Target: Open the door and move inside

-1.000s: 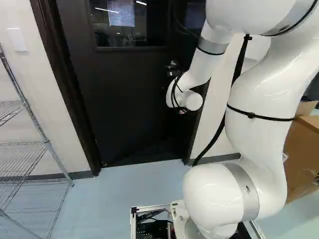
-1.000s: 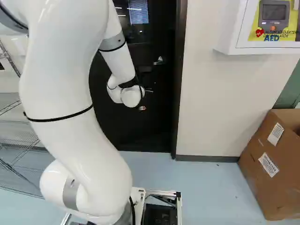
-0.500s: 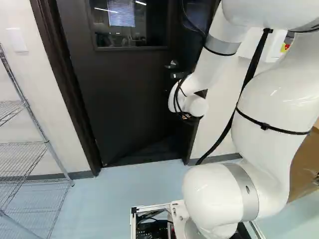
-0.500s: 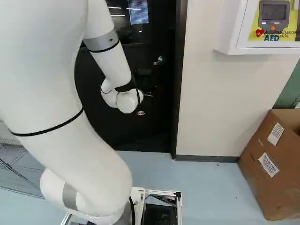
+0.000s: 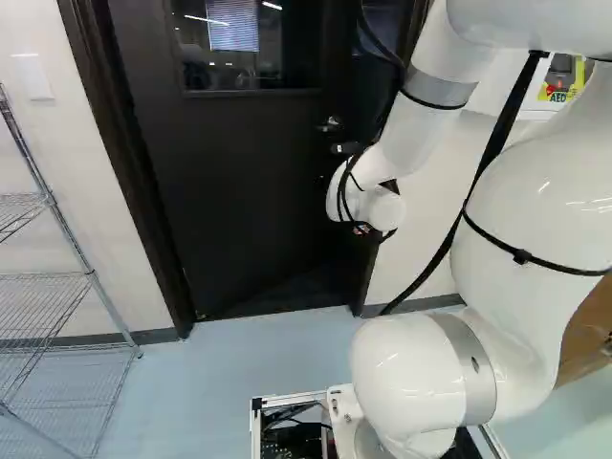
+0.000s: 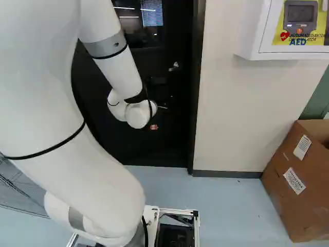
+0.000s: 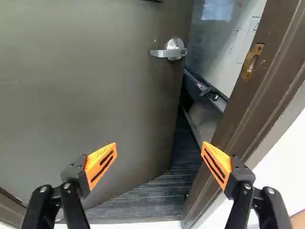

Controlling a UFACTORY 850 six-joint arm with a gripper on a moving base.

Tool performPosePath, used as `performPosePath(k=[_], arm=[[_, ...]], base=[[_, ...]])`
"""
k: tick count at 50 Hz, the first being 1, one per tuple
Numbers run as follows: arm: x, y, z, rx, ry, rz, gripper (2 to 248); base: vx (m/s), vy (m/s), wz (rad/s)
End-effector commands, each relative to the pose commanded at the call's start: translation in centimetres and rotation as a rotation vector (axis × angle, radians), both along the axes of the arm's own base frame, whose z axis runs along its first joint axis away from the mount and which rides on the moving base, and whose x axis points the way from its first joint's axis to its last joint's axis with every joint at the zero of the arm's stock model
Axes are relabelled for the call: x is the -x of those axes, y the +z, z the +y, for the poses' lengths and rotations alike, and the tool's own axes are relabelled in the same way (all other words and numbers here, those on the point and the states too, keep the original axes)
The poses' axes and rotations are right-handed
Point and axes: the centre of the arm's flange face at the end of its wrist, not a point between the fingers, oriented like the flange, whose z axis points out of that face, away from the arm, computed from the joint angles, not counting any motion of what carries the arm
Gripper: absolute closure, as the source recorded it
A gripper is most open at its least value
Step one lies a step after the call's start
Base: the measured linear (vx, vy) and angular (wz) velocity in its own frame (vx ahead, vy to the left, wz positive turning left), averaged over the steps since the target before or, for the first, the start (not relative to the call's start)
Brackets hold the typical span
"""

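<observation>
Door (image 7: 95, 95) was ajar on the far side, gap to its right by the frame (image 7: 238, 119). Gripper (image 7: 159, 145) was released, 2 fingers wide, holding nothing. Imo it needed a slow push near the handle (image 7: 164, 53), right finger clear of the frame.

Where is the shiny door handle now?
In the wrist view, the handle is ahead of the open tool, on the door near its free edge, across the gap from the frame.
</observation>
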Motion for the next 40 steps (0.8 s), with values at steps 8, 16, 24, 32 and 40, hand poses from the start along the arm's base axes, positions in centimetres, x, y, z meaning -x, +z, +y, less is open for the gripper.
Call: performPosePath(k=[8,16,24,32,40], arm=[[0.00,0.00,0.00,0.000,0.000,0.000,3],[0.00,0.00,0.00,0.000,0.000,0.000,3],[0.00,0.00,0.00,0.000,0.000,0.000,3],[0.00,0.00,0.00,0.000,0.000,0.000,3],[0.00,0.00,0.00,0.000,0.000,0.000,3]], base=[[0.000,0.000,0.000],[0.000,0.000,0.000],[0.000,0.000,0.000],[0.000,0.000,0.000],[0.006,0.006,0.021]])
